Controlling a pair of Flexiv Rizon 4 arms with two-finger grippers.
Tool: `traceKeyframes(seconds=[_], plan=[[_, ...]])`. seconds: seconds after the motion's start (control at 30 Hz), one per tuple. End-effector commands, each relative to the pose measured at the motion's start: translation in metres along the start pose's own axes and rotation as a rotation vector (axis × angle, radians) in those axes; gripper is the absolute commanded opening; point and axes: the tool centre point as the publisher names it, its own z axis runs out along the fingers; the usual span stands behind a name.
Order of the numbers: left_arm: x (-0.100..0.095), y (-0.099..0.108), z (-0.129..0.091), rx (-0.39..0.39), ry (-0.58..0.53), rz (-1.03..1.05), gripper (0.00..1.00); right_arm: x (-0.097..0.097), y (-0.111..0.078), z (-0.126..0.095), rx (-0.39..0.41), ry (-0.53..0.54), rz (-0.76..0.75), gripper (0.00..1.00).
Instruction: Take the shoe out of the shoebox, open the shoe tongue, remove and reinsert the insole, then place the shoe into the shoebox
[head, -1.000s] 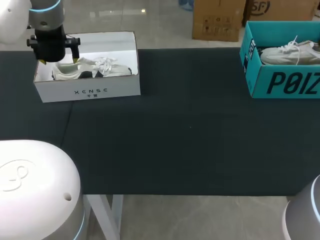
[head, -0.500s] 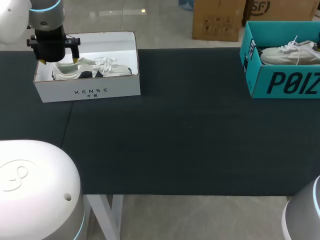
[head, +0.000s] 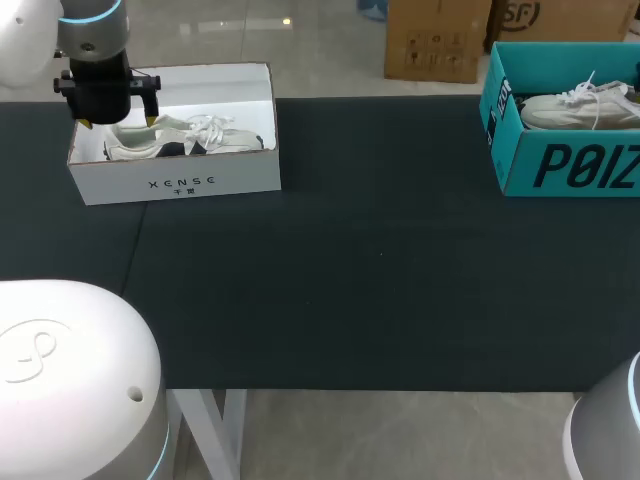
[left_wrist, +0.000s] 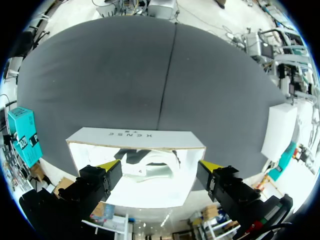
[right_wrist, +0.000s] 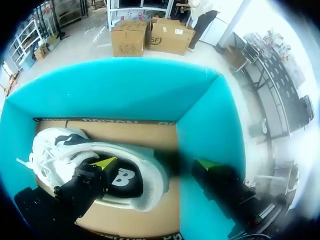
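A white shoebox (head: 175, 182) stands open at the table's far left, and a white shoe (head: 200, 135) with loose laces lies in it. My left gripper (head: 117, 122) hangs open over the box's left end. From its wrist, the left gripper (left_wrist: 159, 167) spreads its fingers above the shoe (left_wrist: 150, 170) without touching it. At the far right a teal shoebox (head: 560, 165) holds another white shoe (head: 575, 105). My right gripper (right_wrist: 154, 163) is open inside the teal box (right_wrist: 125, 90). One finger is above that shoe's (right_wrist: 60, 145) heel and the other is near the box wall.
The dark table top (head: 380, 260) stretches between the two boxes, with a seam (head: 135, 250) in it at the left. My arms' white bases rise at the near left (head: 70, 380) and near right (head: 605, 430) corners.
The right gripper has moved slightly. The left gripper has not moved.
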Motion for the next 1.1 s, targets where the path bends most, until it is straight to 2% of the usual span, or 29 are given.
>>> traceKeyframes(seconds=[0.03,0.07,0.1,0.17,0.27,0.33,0.43,0.63,0.83,1.1], plan=[[0.000,0.000,0.000,0.000,0.003,0.000,1.00,-0.004,0.014,0.007,0.243,0.000,0.000,0.77],[0.000,0.000,0.000,0.000,0.003,0.000,1.00,-0.004,0.014,0.007,0.246,-0.002,-0.001,0.59],[0.000,0.000,0.000,0.000,0.003,0.000,1.00,-0.004,0.014,0.007,0.248,-0.007,-0.001,0.45],[0.000,0.000,0.000,0.000,0.003,0.000,1.00,-0.005,0.014,0.008,0.253,-0.010,0.000,0.33],[0.000,0.000,0.000,0.000,0.003,0.000,1.00,-0.006,0.012,0.009,0.259,-0.014,0.000,0.32],[0.000,0.000,0.000,0.000,0.003,0.000,1.00,-0.007,0.010,0.009,0.262,-0.018,0.000,0.16],[0.000,0.000,0.000,0.000,0.003,0.000,1.00,-0.008,0.009,0.009,0.266,-0.021,0.003,0.00],[0.000,0.000,0.000,0.000,0.003,0.000,1.00,-0.012,0.007,0.001,0.263,-0.023,0.016,0.00],[0.000,0.000,0.000,0.000,0.003,0.000,1.00,-0.016,0.007,-0.017,0.249,-0.016,0.037,0.00],[0.000,0.000,0.000,0.000,0.003,0.000,1.00,-0.019,0.004,-0.060,0.200,-0.002,0.049,0.00]])
